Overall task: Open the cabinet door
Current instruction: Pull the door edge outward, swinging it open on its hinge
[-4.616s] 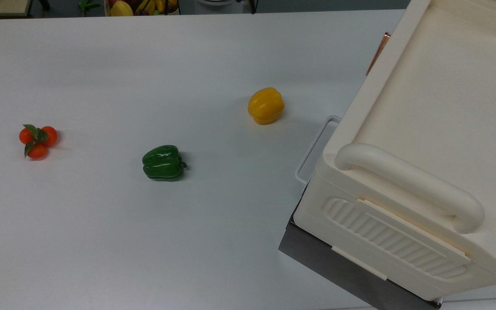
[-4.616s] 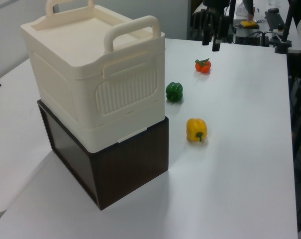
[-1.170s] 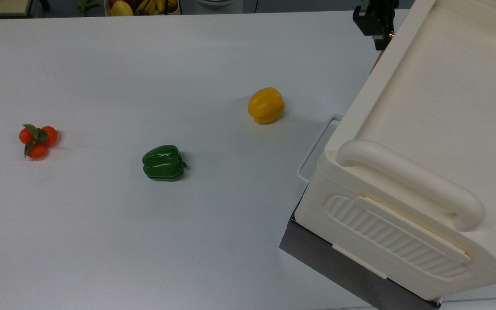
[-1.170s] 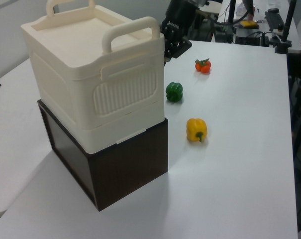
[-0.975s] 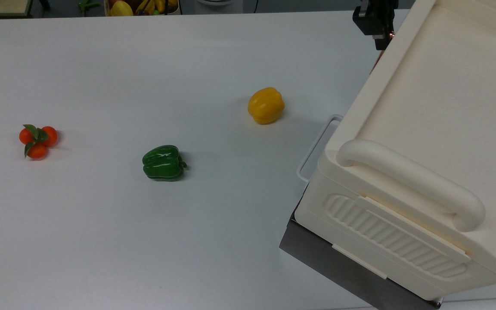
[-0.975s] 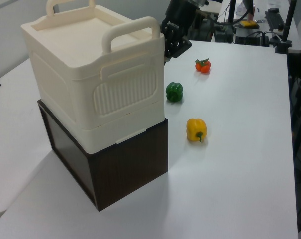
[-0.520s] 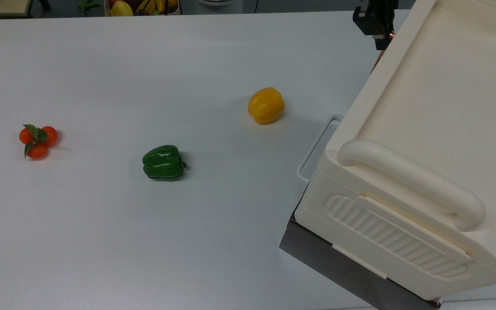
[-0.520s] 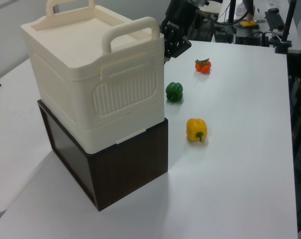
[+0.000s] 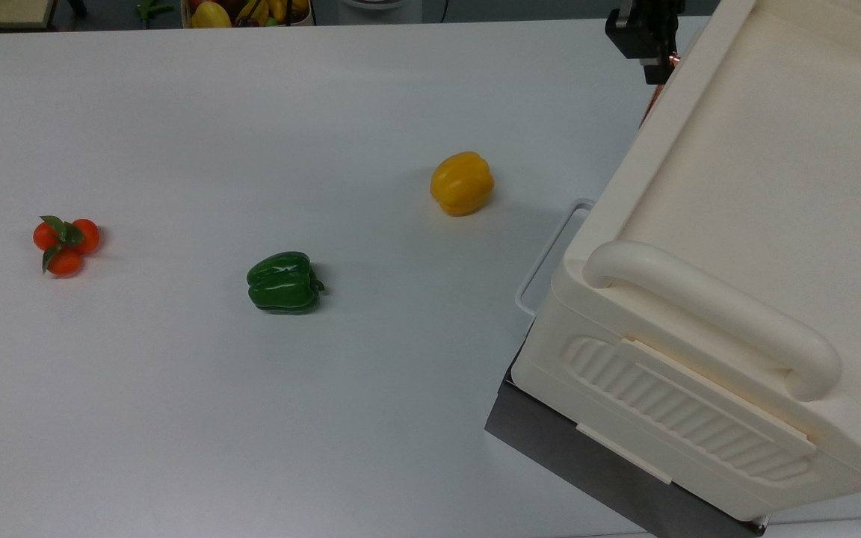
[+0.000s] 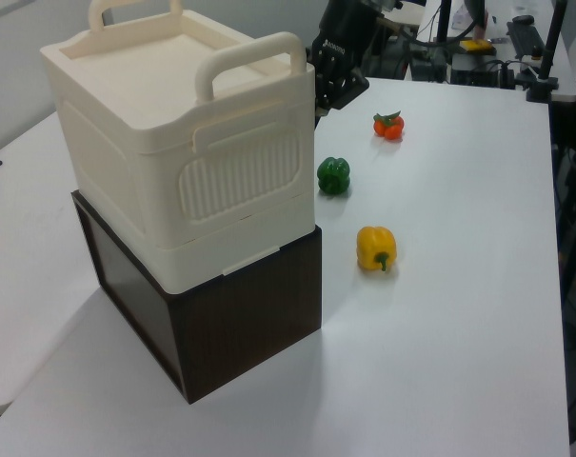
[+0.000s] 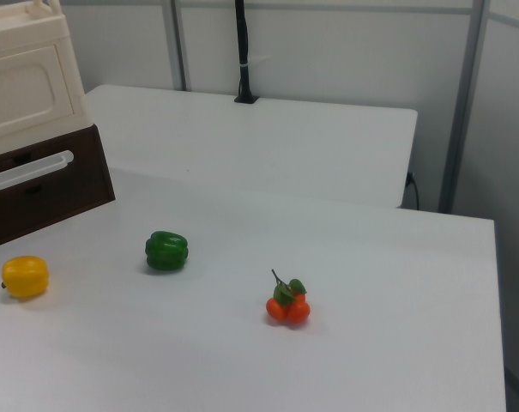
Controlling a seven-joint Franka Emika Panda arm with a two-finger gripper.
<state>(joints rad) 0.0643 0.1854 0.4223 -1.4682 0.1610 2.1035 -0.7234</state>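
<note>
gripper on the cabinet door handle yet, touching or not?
Cannot tell. In the top view the gripper sits right at the copper handle at the cabinet door's edge, with no clear gap or contact. In the left view the cabinet hides the spot.

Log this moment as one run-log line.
phase: at handle | gripper: at copper handle, upper corner of cabinet | cabinet door: looks closed | table: yellow pepper, green pepper, tomatoes

The cabinet (image 9: 759, 246) runs off the top view's right edge, and the cabinet door (image 11: 23, 90) is cut by the right view's left edge. The gripper (image 9: 655, 63) is half hidden behind the cabinet's corner, its jaws unreadable
</note>
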